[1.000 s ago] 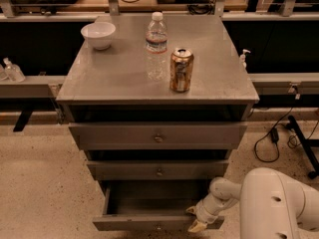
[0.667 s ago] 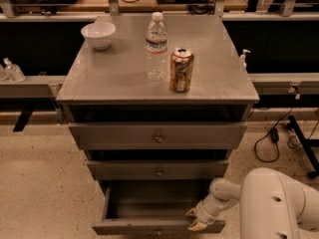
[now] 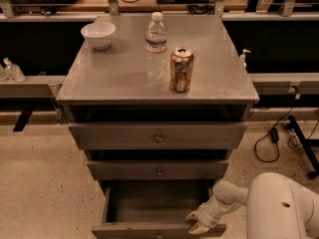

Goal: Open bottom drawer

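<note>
The bottom drawer (image 3: 149,208) of the grey metal cabinet is pulled out, its inside dark and bare, its front (image 3: 144,230) at the lower edge of the view. My gripper (image 3: 198,223) sits at the right end of that drawer front, with the white arm (image 3: 279,208) coming in from the lower right. The mid drawer (image 3: 158,171) and the top drawer (image 3: 158,136) above are pushed in, each with a small round knob.
On the cabinet top (image 3: 114,73) stand a white bowl (image 3: 98,35), a clear water bottle (image 3: 156,46) and a gold can (image 3: 181,69). Black cables (image 3: 271,138) and a stand leg (image 3: 304,143) lie on the speckled floor at right. A low shelf (image 3: 25,86) runs left.
The drawer front and my gripper have shifted slightly lower in view, the drawer a little further out. Nothing on the cabinet top has moved.
</note>
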Robot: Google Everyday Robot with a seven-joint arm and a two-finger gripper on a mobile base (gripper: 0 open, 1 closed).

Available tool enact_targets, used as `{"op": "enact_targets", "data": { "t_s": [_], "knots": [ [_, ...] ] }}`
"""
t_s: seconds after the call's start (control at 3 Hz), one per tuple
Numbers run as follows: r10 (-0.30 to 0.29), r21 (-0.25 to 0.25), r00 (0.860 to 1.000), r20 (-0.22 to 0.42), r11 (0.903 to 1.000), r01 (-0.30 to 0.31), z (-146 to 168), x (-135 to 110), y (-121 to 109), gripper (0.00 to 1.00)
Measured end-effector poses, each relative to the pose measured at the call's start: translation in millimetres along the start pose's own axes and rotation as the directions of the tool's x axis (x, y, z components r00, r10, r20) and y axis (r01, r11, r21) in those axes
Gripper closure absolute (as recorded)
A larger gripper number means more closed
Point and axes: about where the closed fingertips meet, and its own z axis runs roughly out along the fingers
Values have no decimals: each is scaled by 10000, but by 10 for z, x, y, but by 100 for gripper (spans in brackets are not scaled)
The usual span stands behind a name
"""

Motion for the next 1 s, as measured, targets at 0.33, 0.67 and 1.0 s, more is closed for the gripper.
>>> {"op": "enact_targets", "data": {
  "t_s": [0.33, 0.67, 1.0],
  "knots": [
    [3, -45, 10000, 22, 10000, -2, 26, -5, 15, 82],
    [7, -86, 10000, 43, 10000, -7, 50, -10, 30, 59],
    [10, -109, 10000, 54, 9999, -9, 64, -12, 39, 36]
  ]
}}
